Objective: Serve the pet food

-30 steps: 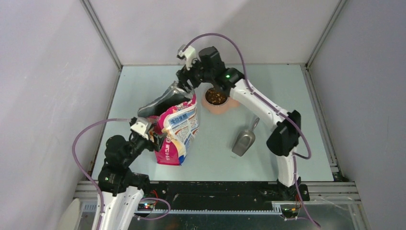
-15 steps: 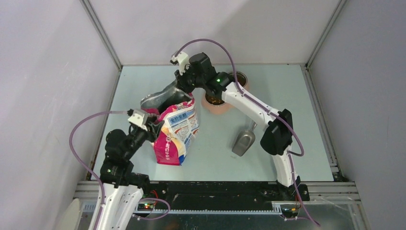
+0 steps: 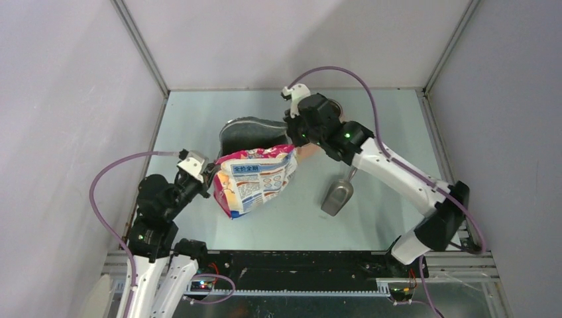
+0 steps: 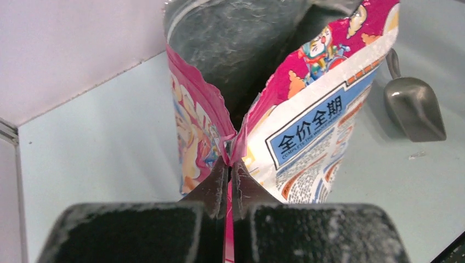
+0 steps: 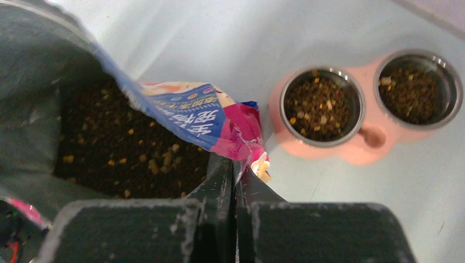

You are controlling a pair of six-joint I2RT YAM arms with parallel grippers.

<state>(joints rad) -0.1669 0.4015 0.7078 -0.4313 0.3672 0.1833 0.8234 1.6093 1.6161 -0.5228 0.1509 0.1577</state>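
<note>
The pink-white-blue printed bag (image 3: 258,179) hangs stretched between both grippers, its silver-lined mouth (image 3: 252,129) gaping toward the back. My left gripper (image 4: 229,164) is shut on the bag's pink side seam (image 4: 233,145). My right gripper (image 5: 236,164) is shut on the opposite pink corner of the rim (image 5: 241,137). Dark-brown pet food (image 5: 126,142) lies inside the bag. More pet food fills both steel cups (image 5: 322,107) (image 5: 415,93) of the pink double bowl (image 5: 367,150), just right of the right gripper.
A grey metal scoop (image 3: 337,195) lies on the table right of the bag, also in the left wrist view as the scoop (image 4: 414,107). The right arm (image 3: 397,175) reaches over the bowl, hiding most of it from above. Cage walls ring the pale table (image 3: 192,126).
Both grippers closed on the bag's edges. The right gripper swung right with its corner, pulling the bag from near upright to a tilted, stretched pose. The left arm rose slightly.
</note>
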